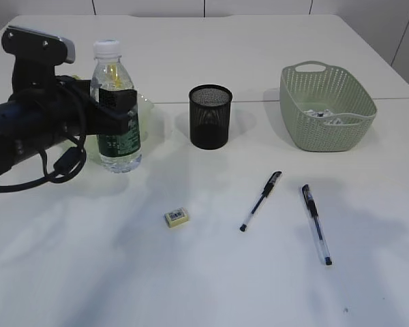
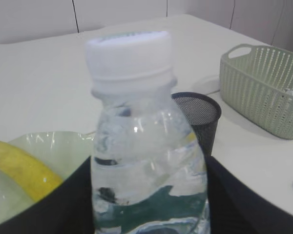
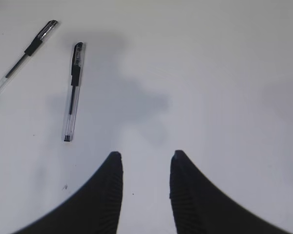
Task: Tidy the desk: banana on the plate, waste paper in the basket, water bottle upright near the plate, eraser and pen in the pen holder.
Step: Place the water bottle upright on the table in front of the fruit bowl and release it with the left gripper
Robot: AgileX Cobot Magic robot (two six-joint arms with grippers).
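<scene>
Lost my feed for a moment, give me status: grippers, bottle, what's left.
Left gripper shut on water bottle, upright by plate. Right gripper open, empty. Eraser, two pens on table, path clear.

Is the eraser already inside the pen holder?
No, the eraser lies on the table, in front of the pen holder.
</scene>
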